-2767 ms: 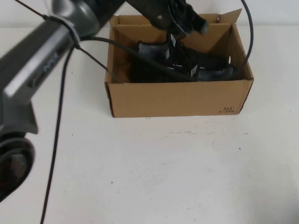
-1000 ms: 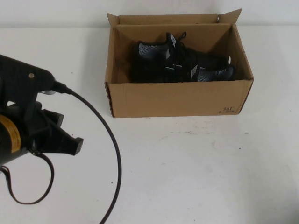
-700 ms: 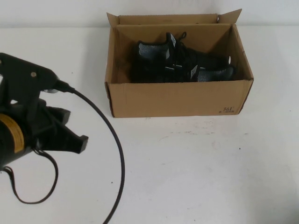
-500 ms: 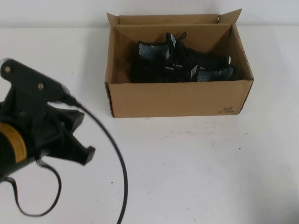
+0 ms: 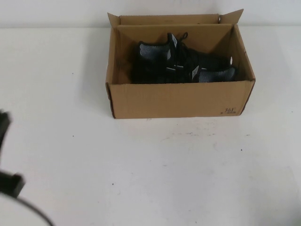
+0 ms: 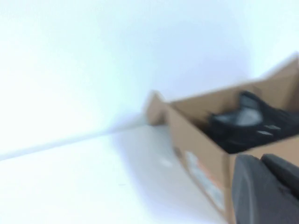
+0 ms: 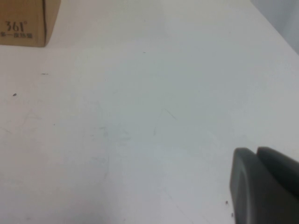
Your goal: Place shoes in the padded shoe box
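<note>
Already packed, the shoes [image 5: 181, 63] lie side by side inside the padded shoe box [image 5: 181, 99], which stands open on the white counter [image 5: 188, 169]. Judged from this, only a clean retreat remains: both arms should stay well clear of the upright flaps. Left tool [image 6: 266, 186] sits near the box's end wall, right tool [image 7: 264, 184] off its printed corner; the fingers of both are closed. Nothing else crowds the box.

The left arm [image 5: 7, 181] has pulled back from over the box to the tabletop's [image 5: 188, 169] 8 o'clock edge, where only a dark sliver shows. Its pincer [image 6: 266, 189] now is up off the tabletop, well clear of the box.
</note>
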